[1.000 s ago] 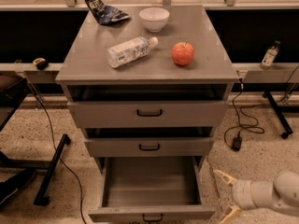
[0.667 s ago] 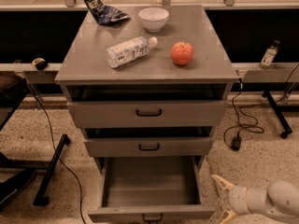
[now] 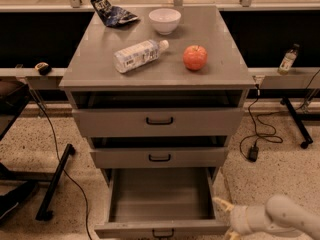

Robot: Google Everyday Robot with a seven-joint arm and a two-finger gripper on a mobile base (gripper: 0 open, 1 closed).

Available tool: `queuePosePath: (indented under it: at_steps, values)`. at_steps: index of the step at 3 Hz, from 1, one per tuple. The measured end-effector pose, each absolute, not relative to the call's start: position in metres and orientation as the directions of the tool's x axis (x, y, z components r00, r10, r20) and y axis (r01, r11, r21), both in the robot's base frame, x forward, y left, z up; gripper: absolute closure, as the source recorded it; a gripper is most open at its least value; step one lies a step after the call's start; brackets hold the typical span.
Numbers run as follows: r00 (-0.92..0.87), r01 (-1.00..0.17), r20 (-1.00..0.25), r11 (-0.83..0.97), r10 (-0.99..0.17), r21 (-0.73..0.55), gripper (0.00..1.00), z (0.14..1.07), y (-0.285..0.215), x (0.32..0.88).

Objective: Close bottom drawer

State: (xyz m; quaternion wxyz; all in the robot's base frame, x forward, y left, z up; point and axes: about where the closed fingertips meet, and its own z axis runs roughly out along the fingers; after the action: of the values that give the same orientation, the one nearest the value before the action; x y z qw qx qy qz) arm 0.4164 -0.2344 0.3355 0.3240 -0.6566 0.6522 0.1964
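The bottom drawer (image 3: 160,199) of the grey metal cabinet is pulled far out, and its inside is empty. Its narrow front panel with a small black handle (image 3: 163,233) lies at the bottom edge of the camera view. My gripper (image 3: 226,219) is at the lower right, just beside the drawer's right front corner. Its pale fingers are spread apart with nothing between them. The white arm (image 3: 280,220) comes in from the lower right corner.
The middle drawer (image 3: 159,157) and the top drawer (image 3: 159,121) also stand slightly out. On the cabinet top are a white bowl (image 3: 165,20), a lying plastic bottle (image 3: 139,55), a red apple (image 3: 195,57) and a dark snack bag (image 3: 113,12). Cables (image 3: 256,139) and a black stand leg (image 3: 56,180) cross the floor.
My gripper and arm have moved lower and slightly left, closer to the drawer's right front corner. The drawer has not moved.
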Motion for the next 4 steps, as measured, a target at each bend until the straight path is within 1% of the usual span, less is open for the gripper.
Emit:
queuePosePath:
  at_steps: [1,2,3,4]
  values:
    - [0.022,-0.997,-0.704,0.033,-0.71,-0.064,0.0,0.277,-0.191,0.391]
    - [-0.036,-0.998,-0.72,0.063,-0.693,-0.012,0.18,0.237,-0.169,0.369]
    - [-0.079,-0.994,-0.754,0.106,-0.652,0.012,0.42,0.215,-0.16,0.359]
    - [-0.085,-0.994,-0.758,0.109,-0.647,0.018,0.65,0.211,-0.158,0.357]
